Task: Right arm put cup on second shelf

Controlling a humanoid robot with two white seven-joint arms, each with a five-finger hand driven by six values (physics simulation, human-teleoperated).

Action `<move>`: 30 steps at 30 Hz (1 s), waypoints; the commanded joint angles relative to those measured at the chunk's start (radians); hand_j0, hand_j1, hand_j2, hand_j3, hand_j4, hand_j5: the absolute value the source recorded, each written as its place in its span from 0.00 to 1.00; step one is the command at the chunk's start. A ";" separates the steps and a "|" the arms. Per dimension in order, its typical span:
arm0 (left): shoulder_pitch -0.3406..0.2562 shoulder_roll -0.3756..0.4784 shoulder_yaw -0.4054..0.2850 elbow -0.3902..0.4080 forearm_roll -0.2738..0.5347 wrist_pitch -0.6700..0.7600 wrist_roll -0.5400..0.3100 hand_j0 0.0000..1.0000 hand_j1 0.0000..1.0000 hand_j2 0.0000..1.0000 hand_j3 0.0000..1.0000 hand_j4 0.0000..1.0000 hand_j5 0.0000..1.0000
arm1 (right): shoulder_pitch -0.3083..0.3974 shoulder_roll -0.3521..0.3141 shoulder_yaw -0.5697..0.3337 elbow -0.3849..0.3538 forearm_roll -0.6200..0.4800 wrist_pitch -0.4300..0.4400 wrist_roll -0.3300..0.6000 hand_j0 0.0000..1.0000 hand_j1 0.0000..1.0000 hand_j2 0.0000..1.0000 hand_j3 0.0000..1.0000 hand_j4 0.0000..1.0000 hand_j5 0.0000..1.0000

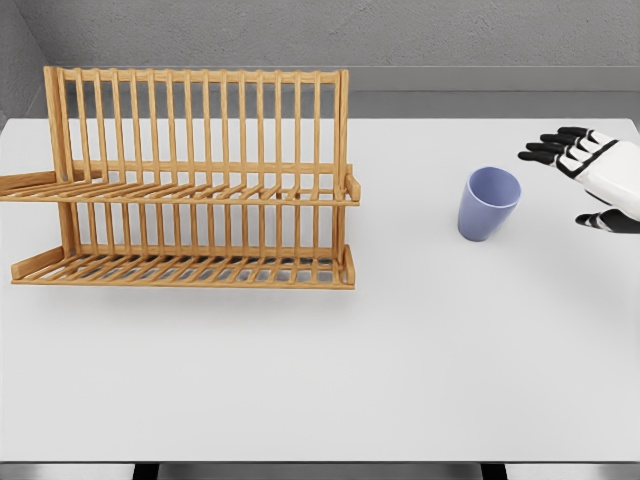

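A pale blue cup [488,203] stands upright on the white table [400,370], right of centre. My right hand [585,180] is at the right edge, a short way right of the cup and apart from it, its black-tipped fingers spread and holding nothing. A wooden two-tier dish rack [190,180] stands on the left half of the table, with an upper slatted shelf [190,192] and a lower slatted shelf [190,268]. Both shelves hold nothing. The left arm does not show.
A grey wall runs behind the table. The rack's tall slatted back rises above the upper shelf. Bare tabletop lies between the rack and the cup and across the whole front.
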 commanded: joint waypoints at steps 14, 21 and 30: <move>0.000 0.000 0.000 0.000 0.000 0.000 0.000 1.00 1.00 1.00 1.00 1.00 1.00 | -0.408 0.103 0.256 0.097 -0.059 0.101 0.566 1.00 1.00 1.00 1.00 1.00 1.00; 0.000 0.000 0.000 0.000 0.000 0.000 0.000 1.00 1.00 1.00 1.00 1.00 1.00 | -0.498 0.148 0.316 0.165 -0.059 0.100 0.571 1.00 1.00 1.00 1.00 1.00 1.00; 0.000 0.000 0.000 0.000 0.000 0.000 0.000 1.00 1.00 1.00 1.00 1.00 1.00 | -0.563 0.218 0.400 0.246 -0.059 0.097 0.573 1.00 1.00 1.00 1.00 1.00 1.00</move>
